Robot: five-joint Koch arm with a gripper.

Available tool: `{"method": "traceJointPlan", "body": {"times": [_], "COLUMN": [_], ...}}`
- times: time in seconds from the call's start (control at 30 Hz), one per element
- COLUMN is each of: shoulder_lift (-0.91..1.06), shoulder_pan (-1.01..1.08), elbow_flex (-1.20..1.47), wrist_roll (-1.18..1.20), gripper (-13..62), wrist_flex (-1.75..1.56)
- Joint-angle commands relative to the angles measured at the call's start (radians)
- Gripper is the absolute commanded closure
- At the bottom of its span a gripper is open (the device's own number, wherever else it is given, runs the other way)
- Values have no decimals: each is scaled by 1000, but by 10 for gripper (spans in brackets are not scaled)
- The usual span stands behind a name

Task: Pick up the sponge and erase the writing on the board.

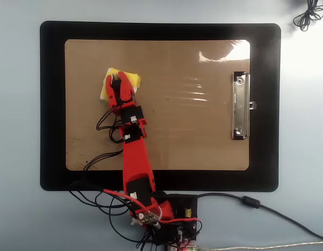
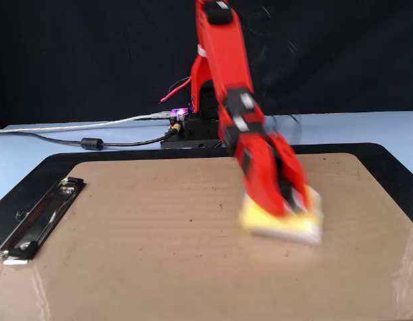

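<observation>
Looking down in the overhead view, we see a pale blue worktop carrying a black mat, and on the mat lies the board, tan-brown and glossy, with glare streaks near its 2 o'clock corner. Its silver clip sits at the board's 3 o'clock edge. A coiled dark cord lies on the worktop at the picture's 1 o'clock corner, well apart from the mat. At 6 o'clock the red arm rises from its base, where loose black and red wires spill over the mat's near edge, and a black cable with a ferrite lump runs off toward 4 o'clock. The arm itself lies over the board's lower left part and hides whatever is under it.

The sponge rests on the board toward 10 o'clock in the overhead view, a small yellow pad with a white underside, mostly covered by the fingers. In the fixed view the sponge sits flat on the board at about 4 o'clock of centre, blurred by motion. The fingers come down on its top and appear clamped on it, though we cannot make out the knob.

We see only a few tiny dark specks on the board and cannot identify any writing.
</observation>
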Motion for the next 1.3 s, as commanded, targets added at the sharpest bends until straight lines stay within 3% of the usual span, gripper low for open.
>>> {"method": "traceJointPlan", "body": {"times": [0.0,0.3,0.4,0.57,0.67,0.73,0.87,0.93,1.03,1.27], "shoulder_lift": [-67,453,348,-44,-41,91,561,669,572,6], "shoulder_pan": [-20,-94,-120,-123,-126,-126,-120,-120,-120,-91], "elbow_flex": [-46,526,439,-32,-18,138,606,686,554,-91], "wrist_roll": [-14,-54,-100,-103,-103,-103,-100,-100,-98,-97], "gripper": [574,574,574,574,574,574,574,574,574,574], "wrist_flex": [2,6,2,9,11,9,43,97,121,129]}}
